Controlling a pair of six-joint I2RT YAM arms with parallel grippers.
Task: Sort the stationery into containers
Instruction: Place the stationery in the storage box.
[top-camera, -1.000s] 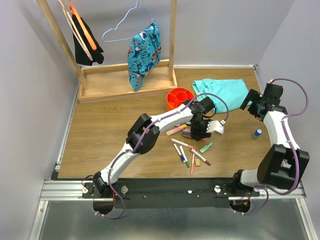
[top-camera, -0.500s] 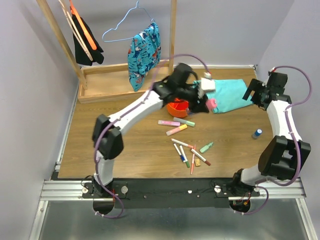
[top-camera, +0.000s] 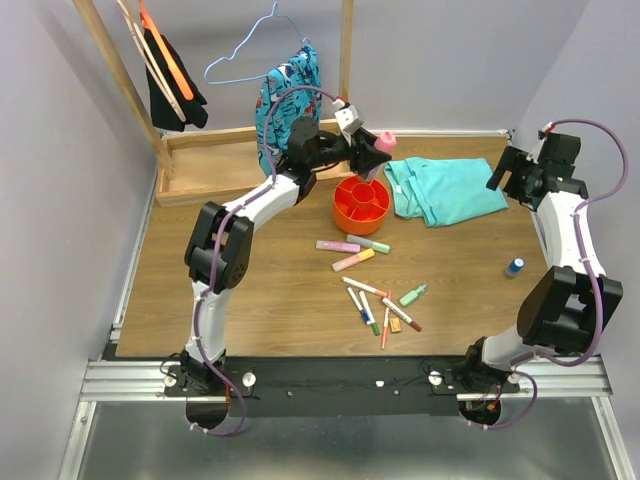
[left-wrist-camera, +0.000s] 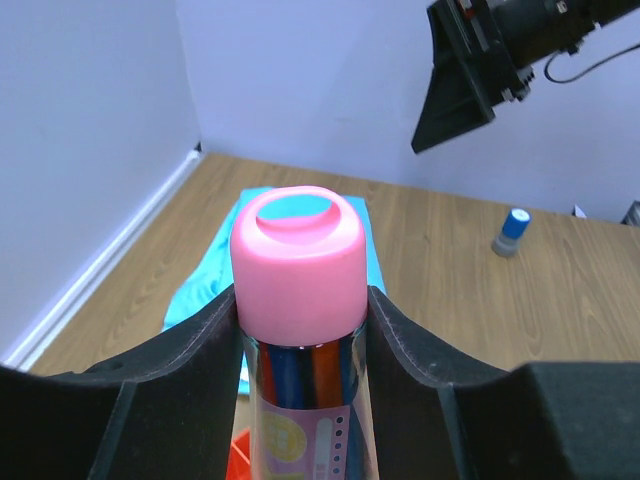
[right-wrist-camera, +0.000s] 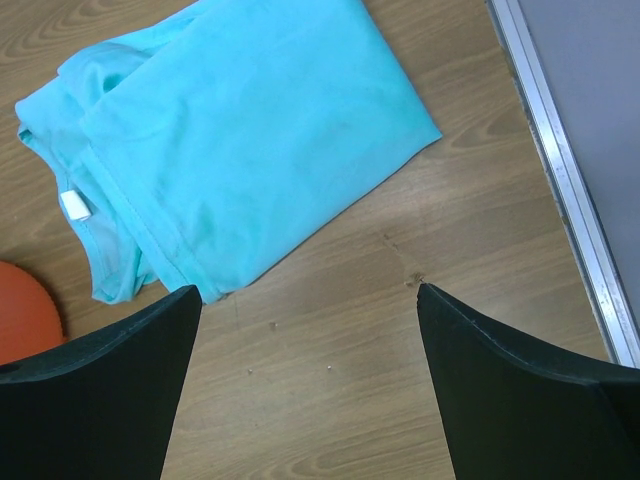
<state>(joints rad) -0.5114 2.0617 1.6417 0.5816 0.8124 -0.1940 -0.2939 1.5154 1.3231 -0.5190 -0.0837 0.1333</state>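
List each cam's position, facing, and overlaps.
Top external: high behind the left arm and right arm, looking down on the table; both shown.
Left wrist: looks across the table past the pink bottle clamped in the left gripper.
Right wrist: looks down on the teal shirt between the fingers of the open right gripper.
Shared: teal shirt, all three.

1 bowl (top-camera: 360, 227); 1 pink bottle (top-camera: 386, 140); 3 highlighters (top-camera: 337, 246); roughly 5 pens (top-camera: 364, 287); 1 teal shirt (top-camera: 445, 188).

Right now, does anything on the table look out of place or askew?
Nothing spilled or damaged. The small blue-capped bottle stands alone by the right edge, far from the scattered white pens. The left pincer grips a pink-capped bottle.
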